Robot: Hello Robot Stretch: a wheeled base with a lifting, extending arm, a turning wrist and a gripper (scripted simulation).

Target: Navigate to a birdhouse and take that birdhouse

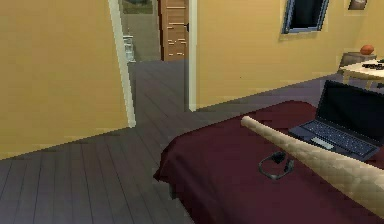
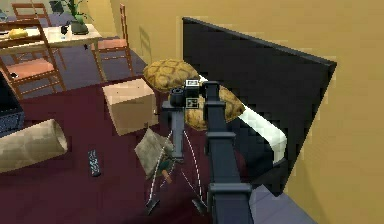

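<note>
Maroon bed cover (image 2: 70,190) filled the arm side view's lower left, with a black headboard (image 2: 260,80) along its far edge. Two tan patterned pillows (image 2: 170,75) lay against the headboard. The dark arm (image 2: 225,170) rose from the bottom edge. The gripper (image 2: 174,190) hung beside it, thin fingers (image 2: 158,190) over the cover. A small tan slab (image 2: 150,150) sat tilted right at the fingers, and whether the claw held it or anything else could not be told. A tan box (image 2: 130,105) stood on the cover just left of the gripper, near the pillows. Its shape was too plain to say for certain it was the birdhouse.

A remote (image 2: 93,160) lay farther left, near the thick end of a wooden bat (image 2: 30,145). A table (image 2: 50,38) with chairs (image 2: 30,72) stood beyond the bed.

Forward view: the bat (image 1: 320,160) ran across the cover beside a laptop (image 1: 345,120). Yellow walls (image 1: 55,70) framed a doorway (image 1: 160,50) over grey plank floor (image 1: 90,180).
</note>
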